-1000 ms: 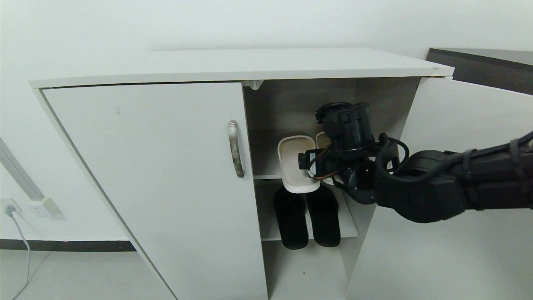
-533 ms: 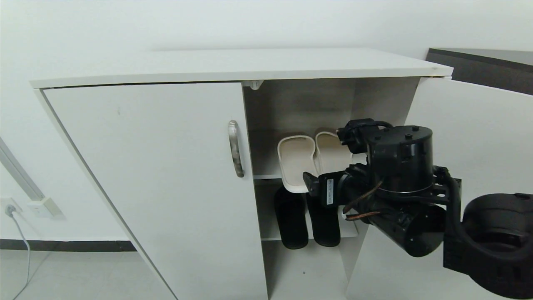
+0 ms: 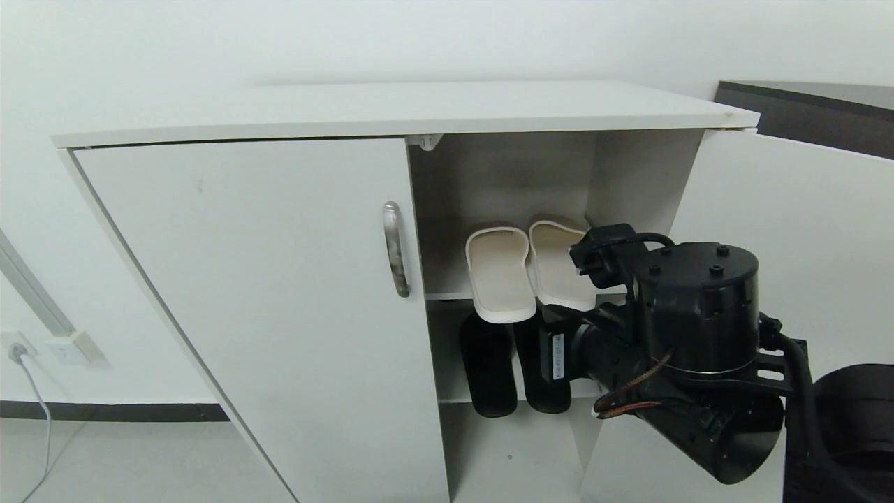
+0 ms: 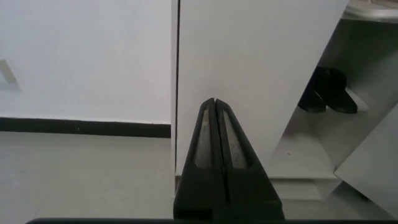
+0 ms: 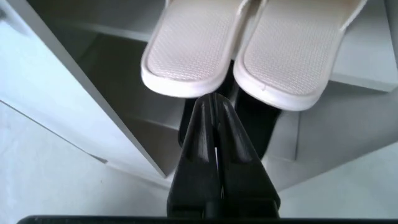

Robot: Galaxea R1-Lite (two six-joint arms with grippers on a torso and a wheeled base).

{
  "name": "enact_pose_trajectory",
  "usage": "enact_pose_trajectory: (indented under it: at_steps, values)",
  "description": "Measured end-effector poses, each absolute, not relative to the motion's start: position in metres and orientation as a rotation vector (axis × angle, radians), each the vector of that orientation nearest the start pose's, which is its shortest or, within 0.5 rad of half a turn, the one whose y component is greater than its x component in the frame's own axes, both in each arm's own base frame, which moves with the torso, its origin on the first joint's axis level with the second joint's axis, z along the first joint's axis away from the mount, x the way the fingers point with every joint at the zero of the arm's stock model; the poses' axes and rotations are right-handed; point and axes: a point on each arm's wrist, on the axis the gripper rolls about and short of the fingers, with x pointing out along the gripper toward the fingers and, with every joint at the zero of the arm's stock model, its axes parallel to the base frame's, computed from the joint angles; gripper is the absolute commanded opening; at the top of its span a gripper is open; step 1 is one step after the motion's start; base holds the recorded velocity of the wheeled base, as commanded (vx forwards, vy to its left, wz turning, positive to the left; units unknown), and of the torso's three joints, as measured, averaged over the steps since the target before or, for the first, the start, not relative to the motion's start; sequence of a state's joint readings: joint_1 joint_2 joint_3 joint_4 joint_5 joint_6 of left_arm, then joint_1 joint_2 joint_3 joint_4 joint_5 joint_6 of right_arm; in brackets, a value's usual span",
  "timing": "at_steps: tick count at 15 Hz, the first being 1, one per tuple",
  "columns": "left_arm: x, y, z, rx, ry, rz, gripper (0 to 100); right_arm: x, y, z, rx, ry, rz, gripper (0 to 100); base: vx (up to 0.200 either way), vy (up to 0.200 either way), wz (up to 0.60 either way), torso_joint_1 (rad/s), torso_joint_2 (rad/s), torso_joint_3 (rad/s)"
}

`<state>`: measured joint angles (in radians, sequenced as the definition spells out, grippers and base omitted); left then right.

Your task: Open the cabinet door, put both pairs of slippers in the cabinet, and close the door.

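The white cabinet (image 3: 391, 108) has its left door (image 3: 265, 293) closed and its right door (image 3: 768, 230) swung open. A white pair of slippers (image 3: 527, 269) lies on the upper shelf with the heels hanging over the edge. On the shelf below lies a black pair (image 3: 513, 363). My right arm hangs just outside the open half, low and to the right. In the right wrist view my right gripper (image 5: 213, 99) is shut and empty, just under the white heels (image 5: 249, 50). My left gripper (image 4: 214, 109) is shut and empty, low, facing the closed door; the black pair (image 4: 328, 90) lies beyond it.
The closed door carries a metal handle (image 3: 394, 248) near the middle edge. A wall socket with a cable (image 3: 15, 351) sits low on the left wall. A dark surface (image 3: 810, 112) stands behind the open door. Bare floor lies in front of the cabinet.
My right arm has drawn back out of the cabinet, toward the camera. The white slippers stay on the upper shelf, both now uncovered.
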<state>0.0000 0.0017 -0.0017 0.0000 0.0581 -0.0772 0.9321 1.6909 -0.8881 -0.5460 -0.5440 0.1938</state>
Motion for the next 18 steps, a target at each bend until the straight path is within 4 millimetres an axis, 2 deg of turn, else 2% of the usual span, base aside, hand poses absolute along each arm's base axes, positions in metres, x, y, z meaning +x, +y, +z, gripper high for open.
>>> enact_pose_trajectory:
  at_steps: [5,18]
  values:
    - [-0.023,0.001,0.076,-0.078,-0.002,0.058,0,0.192,0.243,0.189,0.004,0.233,0.367,0,0.000,0.000,0.00,0.000,0.00,0.000]
    - [-0.023,0.001,0.076,-0.080,-0.002,0.058,0,0.196,0.247,0.174,-0.014,0.246,0.360,0,-0.200,0.000,0.00,0.002,0.00,0.002]
